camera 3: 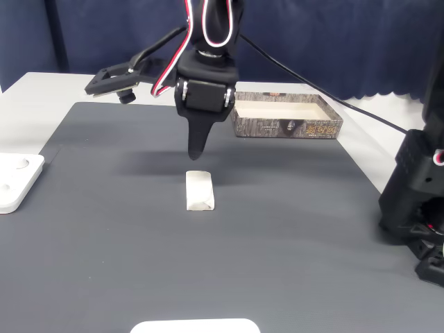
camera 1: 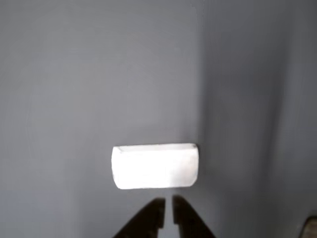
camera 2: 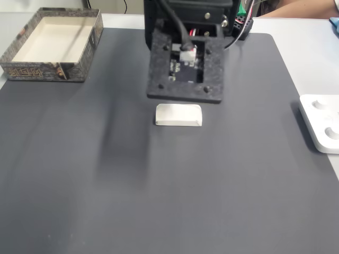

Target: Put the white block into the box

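- White block [camera 2: 179,115]: laid flat on the dark mat [camera 2: 159,201] near the table's middle, free on every side, judged well placed for a grasp from above.
- Box [camera 2: 16,67]: set at a far mat corner, well apart, empty.
- Pincer [camera 1: 168,210]: poised just above the block, tips nearly closed with a thin gap; nothing is held or touched.

Dark mat on a pale table, navy curtain behind

A dark grey mat [camera 2: 159,201] covers most of a white tabletop [camera 2: 310,58], whose bare surface shows at the 12 and 3 o'clock edges in a fixed view. In a fixed view a deep blue curtain [camera 3: 333,41] hangs in folds across 12 o'clock behind the table. Light is soft and even, leaving a faint blurred shadow on the mat toward 9 o'clock.
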Robot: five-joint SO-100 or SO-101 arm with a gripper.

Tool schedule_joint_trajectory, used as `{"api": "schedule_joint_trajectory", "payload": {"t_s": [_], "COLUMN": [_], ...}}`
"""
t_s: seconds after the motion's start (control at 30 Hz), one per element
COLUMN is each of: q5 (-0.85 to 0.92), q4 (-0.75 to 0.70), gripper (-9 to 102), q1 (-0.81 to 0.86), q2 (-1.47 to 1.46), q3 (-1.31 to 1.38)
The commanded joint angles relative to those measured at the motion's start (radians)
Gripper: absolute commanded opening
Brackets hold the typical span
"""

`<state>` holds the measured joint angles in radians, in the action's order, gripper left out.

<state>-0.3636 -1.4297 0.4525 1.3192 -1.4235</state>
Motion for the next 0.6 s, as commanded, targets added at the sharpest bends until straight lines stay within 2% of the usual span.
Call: {"api": "schedule_joint_trajectory", "payload": {"t_s": [0.0, 0.13, 0.3, 0.47, 0.57], "q5": [-0.199, -0.436, -0.449, -0.612, -0.776], "q4": [-0.008, -0.018, -0.084, -0.087, -0.087], "gripper": [-2, -2, -2, -1, -1], "q1": [0.002, 0.012, 0.038, 0.046, 0.049], "q2": [0.014, 0.029, 0.060, 0.075, 0.072], "q3": [0.074, 0.077, 0.032, 0.009, 0.035]}}
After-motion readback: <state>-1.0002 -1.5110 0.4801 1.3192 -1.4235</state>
